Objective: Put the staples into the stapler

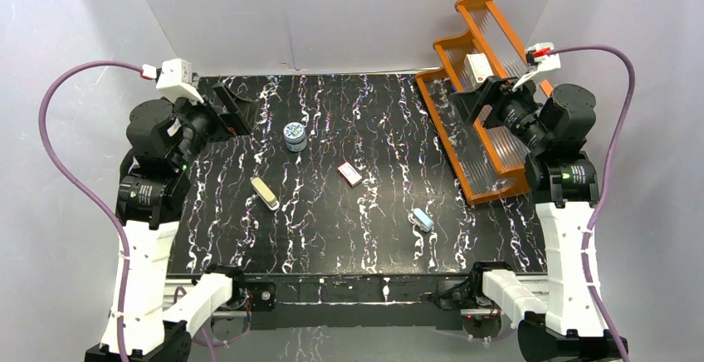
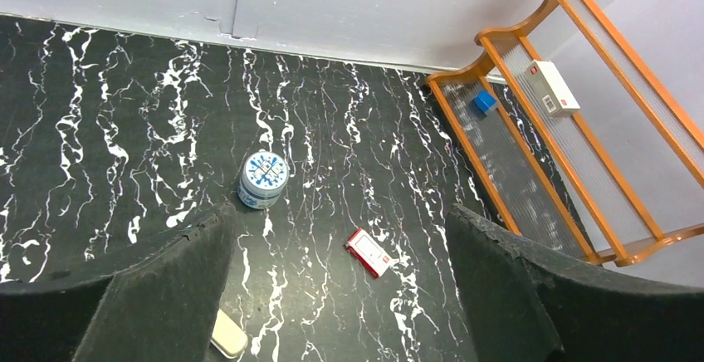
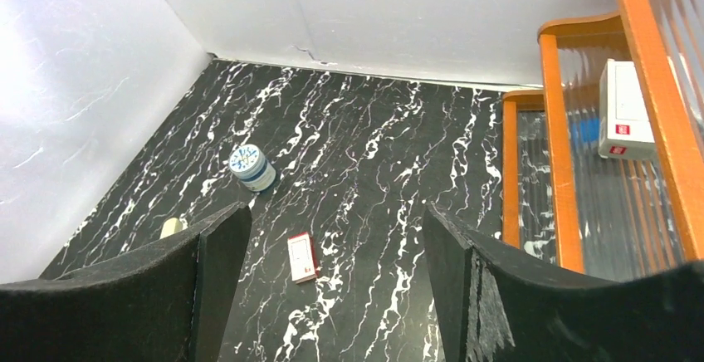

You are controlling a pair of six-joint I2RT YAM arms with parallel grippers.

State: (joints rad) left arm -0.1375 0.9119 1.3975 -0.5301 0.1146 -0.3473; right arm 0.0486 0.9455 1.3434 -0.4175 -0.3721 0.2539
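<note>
Spread wide and empty at left end effector [image 2: 338, 212] and right end effector [image 3: 336, 209], with stapler [image 1: 264, 193] and staples [image 1: 349, 173] apart on the table [image 1: 374, 121].

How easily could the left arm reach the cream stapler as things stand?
Probably easily, yes. The cream stapler lies by itself on the table on that arm's side, nothing over it, and the left gripper has its fingers open and empty.

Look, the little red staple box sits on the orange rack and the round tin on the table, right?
Not quite. The top view shows the staple box lying on the table, not the orange rack. The tin is on the table.
</note>
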